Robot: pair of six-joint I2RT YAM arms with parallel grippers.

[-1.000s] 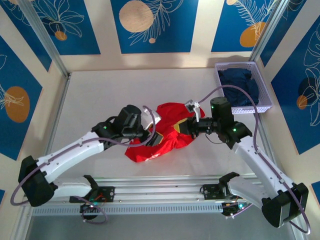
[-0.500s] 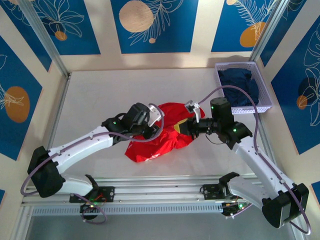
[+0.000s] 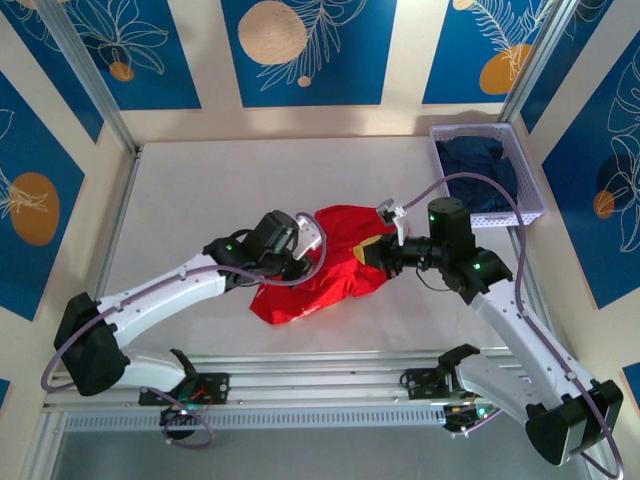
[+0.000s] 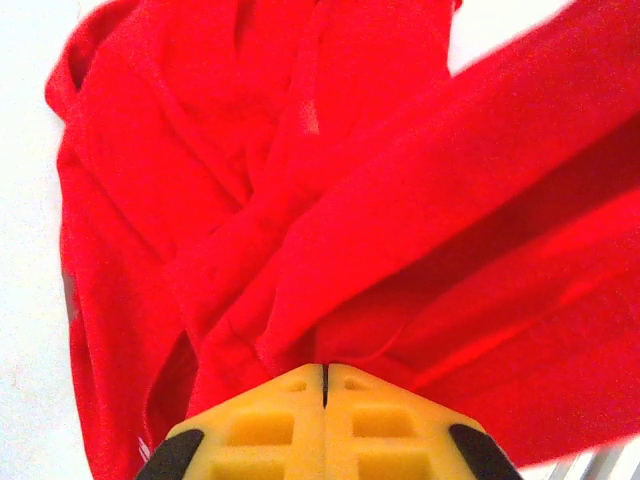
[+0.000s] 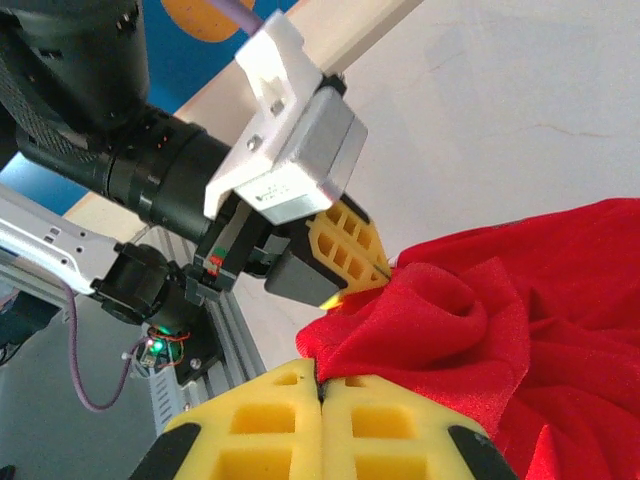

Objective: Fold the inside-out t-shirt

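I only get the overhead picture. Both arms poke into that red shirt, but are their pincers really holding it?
Observer: Yes for the left one. Its wrist camera shows the left gripper shut, yellow fingers pinching a fold of the t-shirt.
Operator: And the right?
Observer: The right gripper is shut too, on a bunched edge of the cloth.
Operator: Are the two grips far apart?
Observer: No; the right wrist camera shows the left one's fingertips biting the cloth close by.
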